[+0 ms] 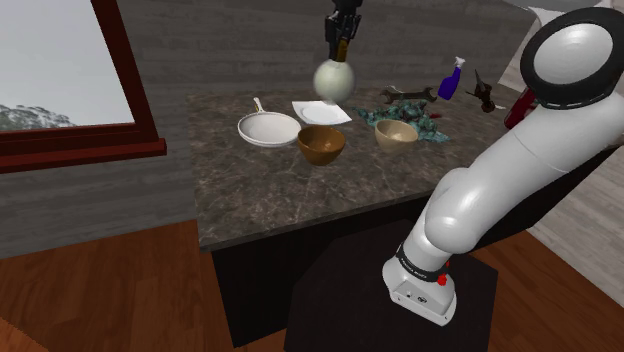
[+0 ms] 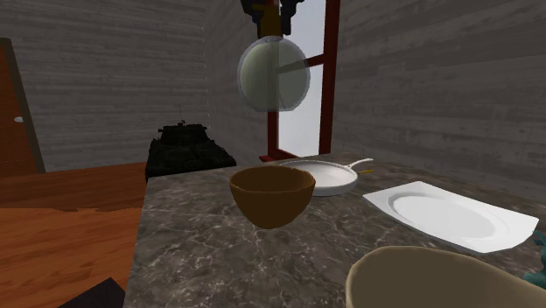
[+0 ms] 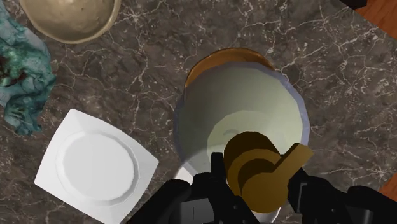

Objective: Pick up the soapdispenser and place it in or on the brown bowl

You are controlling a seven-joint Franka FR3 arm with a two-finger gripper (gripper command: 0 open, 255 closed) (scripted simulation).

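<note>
Above half-hidden brown bowl (image 3: 221, 60), clasped soap dispenser (image 3: 242, 108)

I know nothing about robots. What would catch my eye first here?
A pale, round soap dispenser hangs in mid-air, clasped at its brown pump by the black gripper. Beneath it on the dark marbled counter sits a brown bowl. The big white arm looms at the shoulder view's lower right.

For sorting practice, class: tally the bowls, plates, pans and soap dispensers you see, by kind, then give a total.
Bowls: 2, brown bowl and tan bowl.
Plates: 1, white square plate.
Pans: 1, white pan.
Soap dispensers: 1, soap dispenser held by the claw.
Total: 5.
</note>
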